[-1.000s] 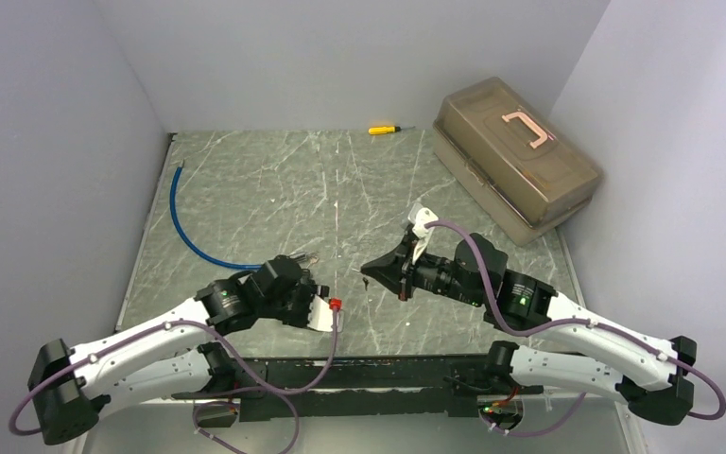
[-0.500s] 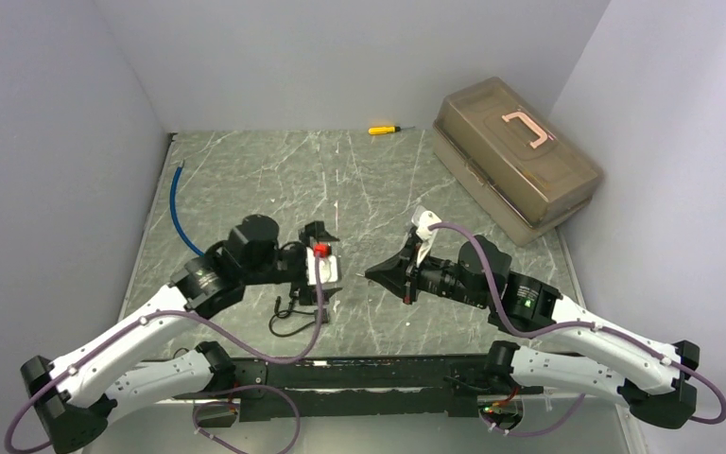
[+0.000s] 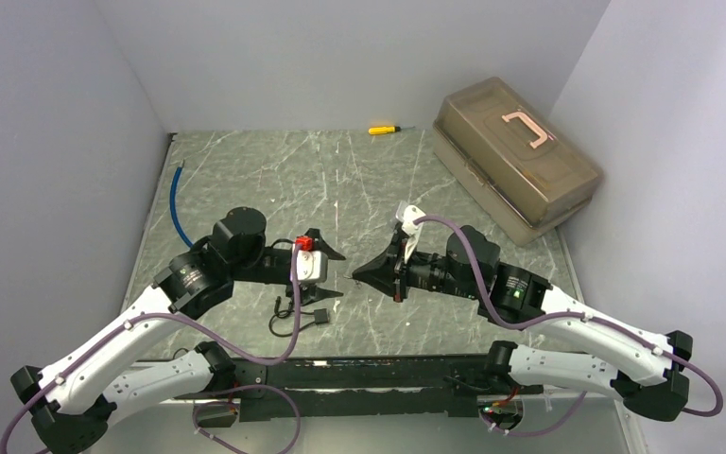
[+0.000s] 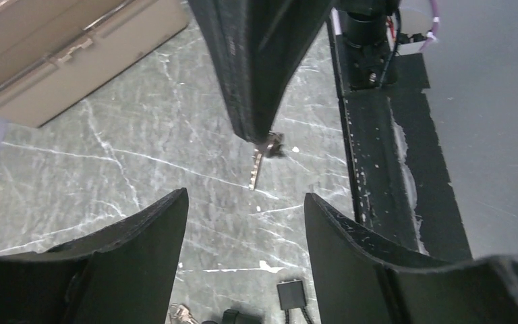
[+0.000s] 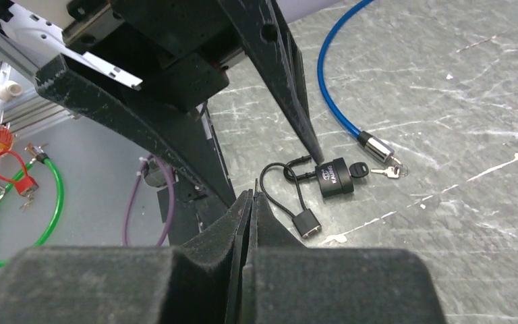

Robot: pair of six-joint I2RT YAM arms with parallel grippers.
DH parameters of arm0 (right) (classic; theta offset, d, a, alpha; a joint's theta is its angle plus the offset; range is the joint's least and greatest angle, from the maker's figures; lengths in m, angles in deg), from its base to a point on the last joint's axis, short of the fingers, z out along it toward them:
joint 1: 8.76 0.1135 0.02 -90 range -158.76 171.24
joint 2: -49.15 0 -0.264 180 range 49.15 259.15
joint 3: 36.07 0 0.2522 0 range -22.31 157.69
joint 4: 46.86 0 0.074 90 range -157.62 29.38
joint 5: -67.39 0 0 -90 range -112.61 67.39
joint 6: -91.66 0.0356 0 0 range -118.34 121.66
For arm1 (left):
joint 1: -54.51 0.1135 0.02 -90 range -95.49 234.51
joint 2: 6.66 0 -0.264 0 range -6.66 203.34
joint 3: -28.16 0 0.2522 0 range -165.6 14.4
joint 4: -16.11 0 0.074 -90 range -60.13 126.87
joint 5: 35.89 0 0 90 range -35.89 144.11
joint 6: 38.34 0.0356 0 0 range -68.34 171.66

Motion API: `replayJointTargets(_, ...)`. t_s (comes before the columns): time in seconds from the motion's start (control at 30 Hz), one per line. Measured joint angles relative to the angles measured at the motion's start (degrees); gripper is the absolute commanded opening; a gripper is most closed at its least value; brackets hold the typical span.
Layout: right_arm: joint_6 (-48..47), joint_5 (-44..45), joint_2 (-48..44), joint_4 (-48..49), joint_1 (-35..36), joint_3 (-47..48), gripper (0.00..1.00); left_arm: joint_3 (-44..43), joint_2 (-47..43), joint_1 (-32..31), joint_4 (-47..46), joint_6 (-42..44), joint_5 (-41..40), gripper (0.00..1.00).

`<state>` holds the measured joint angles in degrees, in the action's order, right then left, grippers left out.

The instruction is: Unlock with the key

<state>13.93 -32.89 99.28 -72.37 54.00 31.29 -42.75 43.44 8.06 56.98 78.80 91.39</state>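
Note:
A black padlock (image 5: 334,179) with a thin black cable loop (image 3: 286,326) lies on the marble table, a key stuck in its side. My left gripper (image 3: 333,272) hovers above it, open and empty, jaws wide apart in the left wrist view (image 4: 244,199). My right gripper (image 3: 359,273) is shut on a small silver key (image 4: 258,164), whose blade sticks out of the fingertips toward the left gripper. In the right wrist view (image 5: 251,196) only a sliver of the key shows. The two gripper tips face each other, a short gap apart.
A blue cable (image 3: 182,219) curves along the left, its metal lock end with keys (image 5: 380,150) beside the padlock. A brown toolbox (image 3: 515,156) stands at the back right. A yellow screwdriver (image 3: 383,130) lies at the back wall. A green cable lock (image 5: 13,185) lies off the table.
My left gripper has risen from the near table edge and swung back and right, leaving the padlock and cable on the table. My right gripper has shifted slightly left with the key.

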Motion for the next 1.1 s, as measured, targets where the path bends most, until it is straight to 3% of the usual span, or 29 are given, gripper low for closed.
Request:
replayJointTargets(0.17,-0.3,-0.8,0.5,0.5,0.0,1.2,0.00,0.0,0.0,0.0,1.4,0.0,1.7,0.58)
replayJointTargets(0.33,-0.3,-1.0,1.0,1.1,0.0,1.3,0.00,-0.4,0.5,0.0,1.5,-0.7,1.9,0.42)
replayJointTargets(0.57,-0.6,-1.8,1.4,1.4,0.0,1.4,0.00,-3.0,1.0,0.3,1.6,-1.5,2.4,0.36)
replayJointTargets(0.73,-0.7,-2.1,1.8,1.5,0.0,1.7,0.00,-3.1,1.0,0.3,1.7,-1.8,3.1,0.00)
replayJointTargets(0.97,-1.2,-2.1,1.9,1.7,-0.1,1.7,0.00,-3.1,1.0,0.4,2.6,-1.7,3.4,0.00)
replayJointTargets(1.0,-1.4,-2.1,1.9,1.6,-0.1,1.7,0.04,-3.1,1.0,0.4,2.8,-1.5,3.3,0.00)
replayJointTargets(1.1,-2.4,-2.4,1.9,1.1,-0.1,1.7,0.34,-3.7,1.2,0.3,3.9,-0.8,3.3,0.00)
